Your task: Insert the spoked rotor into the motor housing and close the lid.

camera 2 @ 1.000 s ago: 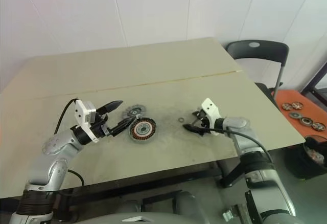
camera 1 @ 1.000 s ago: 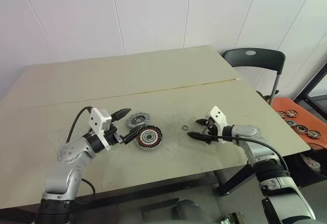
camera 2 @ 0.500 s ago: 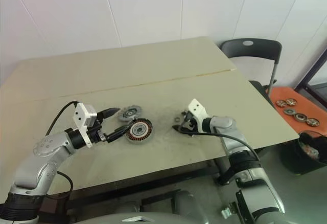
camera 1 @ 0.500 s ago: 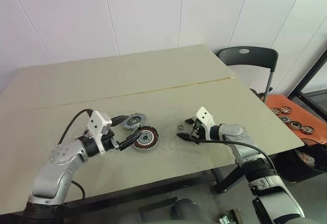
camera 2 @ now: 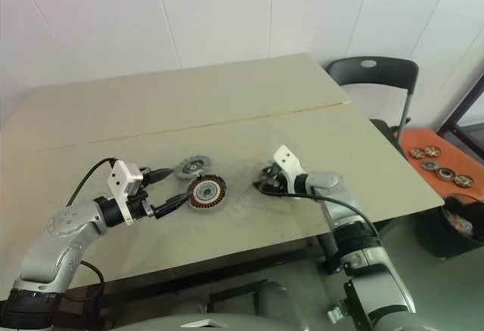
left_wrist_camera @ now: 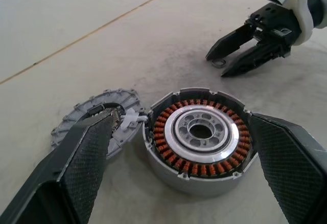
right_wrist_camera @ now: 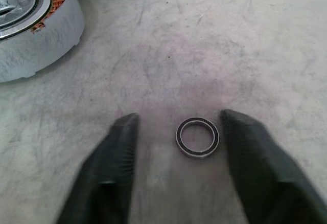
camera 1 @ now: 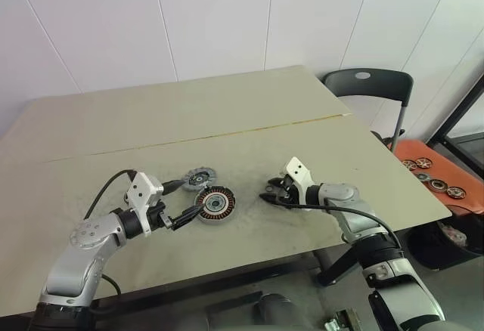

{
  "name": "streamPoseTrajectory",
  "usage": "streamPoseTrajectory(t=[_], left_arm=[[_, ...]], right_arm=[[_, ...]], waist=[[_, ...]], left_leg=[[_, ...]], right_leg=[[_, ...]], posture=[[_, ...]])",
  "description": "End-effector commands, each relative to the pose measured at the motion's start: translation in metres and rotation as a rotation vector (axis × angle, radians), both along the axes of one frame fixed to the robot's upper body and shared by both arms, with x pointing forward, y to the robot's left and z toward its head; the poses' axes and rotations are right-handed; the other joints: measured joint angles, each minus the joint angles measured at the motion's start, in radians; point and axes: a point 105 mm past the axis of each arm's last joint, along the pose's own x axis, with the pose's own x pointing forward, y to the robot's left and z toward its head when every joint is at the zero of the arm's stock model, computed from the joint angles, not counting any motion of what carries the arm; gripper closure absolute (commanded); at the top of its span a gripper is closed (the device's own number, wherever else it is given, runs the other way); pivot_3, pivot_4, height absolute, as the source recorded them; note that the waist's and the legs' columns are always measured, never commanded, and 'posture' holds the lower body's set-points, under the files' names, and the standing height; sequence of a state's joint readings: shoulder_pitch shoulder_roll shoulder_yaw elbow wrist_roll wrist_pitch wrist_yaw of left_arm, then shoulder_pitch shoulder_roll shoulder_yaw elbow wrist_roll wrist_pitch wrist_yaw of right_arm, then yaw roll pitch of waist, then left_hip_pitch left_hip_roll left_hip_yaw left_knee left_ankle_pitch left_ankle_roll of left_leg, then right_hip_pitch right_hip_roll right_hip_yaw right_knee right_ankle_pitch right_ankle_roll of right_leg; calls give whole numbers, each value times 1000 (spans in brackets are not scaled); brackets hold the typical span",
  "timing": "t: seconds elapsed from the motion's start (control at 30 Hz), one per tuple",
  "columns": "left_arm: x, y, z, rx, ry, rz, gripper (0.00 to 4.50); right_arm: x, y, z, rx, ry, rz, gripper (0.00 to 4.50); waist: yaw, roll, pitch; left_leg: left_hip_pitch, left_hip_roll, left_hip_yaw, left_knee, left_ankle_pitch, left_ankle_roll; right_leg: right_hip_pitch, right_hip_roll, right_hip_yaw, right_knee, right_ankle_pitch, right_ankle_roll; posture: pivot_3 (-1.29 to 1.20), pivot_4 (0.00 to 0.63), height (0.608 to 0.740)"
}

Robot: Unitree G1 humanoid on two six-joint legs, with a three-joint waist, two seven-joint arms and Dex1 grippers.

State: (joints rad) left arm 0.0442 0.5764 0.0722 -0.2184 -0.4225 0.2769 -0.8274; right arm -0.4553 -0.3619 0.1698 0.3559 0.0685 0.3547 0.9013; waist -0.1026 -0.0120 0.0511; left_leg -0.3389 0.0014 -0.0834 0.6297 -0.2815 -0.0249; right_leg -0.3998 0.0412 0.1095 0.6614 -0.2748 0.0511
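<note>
On the beige table (camera 1: 227, 112), the motor housing (left_wrist_camera: 199, 141) with its copper windings sits just beyond the widely spread fingers of the left gripper (left_wrist_camera: 179, 173), which holds nothing, and the lid (left_wrist_camera: 99, 119) lies flat just beside the housing, touching or nearly touching it. Well apart toward the right, the right gripper (right_wrist_camera: 179, 147) is lowered to the tabletop with its fingers partly open on either side of a small black ring (right_wrist_camera: 197, 137), neither finger touching it.
</note>
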Motion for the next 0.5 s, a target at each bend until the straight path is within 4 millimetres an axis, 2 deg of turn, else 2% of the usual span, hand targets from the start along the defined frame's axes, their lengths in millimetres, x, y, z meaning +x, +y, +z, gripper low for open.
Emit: streamPoseTrajectory(t=[0.03, 0.1, 0.2, 0.27, 0.37, 0.5], left_arm=[[2, 6, 2, 12, -42, 8, 0], [1, 7, -1, 13, -41, 8, 0], [0, 14, -11, 19, -34, 15, 0], [0, 17, -17, 24, -30, 18, 0], [-1, 21, -22, 24, -30, 17, 0], [0, 26, -30, 34, -23, 19, 0]], right_arm=[[3, 4, 9, 24, -17, 7, 3332], [5, 0, 8, 12, -21, -5, 3834], [7, -7, 5, -10, -34, -17, 3842], [11, -4, 13, 17, -76, -18, 3842], [15, 18, 47, 204, -108, -6, 3842], [14, 46, 80, 326, -145, 49, 3842]], waist=[[1, 0, 0], [3, 0, 0], [5, 0, 0], [5, 0, 0], [5, 0, 1], [3, 2, 2]], left_leg=[[0, 0, 0, 0, 0, 0], [0, 0, 0, 0, 0, 0], [0, -1, 0, 1, 0, 0], [0, -1, 0, 1, 0, 0], [-1, -1, 0, 1, 0, 0], [-2, 0, 0, 0, 0, 0]], right_leg=[[0, 0, 0, 0, 0, 0], [0, -1, 0, 0, 0, 0], [0, -1, 0, 0, 0, 0], [0, -1, 0, 0, 0, 0], [0, -1, 0, 0, 0, 0], [-2, -1, 0, 0, 0, 0]], posture=[[0, 0, 740], [0, 0, 740], [0, 0, 740], [0, 0, 740], [0, 0, 740], [0, 0, 740]])
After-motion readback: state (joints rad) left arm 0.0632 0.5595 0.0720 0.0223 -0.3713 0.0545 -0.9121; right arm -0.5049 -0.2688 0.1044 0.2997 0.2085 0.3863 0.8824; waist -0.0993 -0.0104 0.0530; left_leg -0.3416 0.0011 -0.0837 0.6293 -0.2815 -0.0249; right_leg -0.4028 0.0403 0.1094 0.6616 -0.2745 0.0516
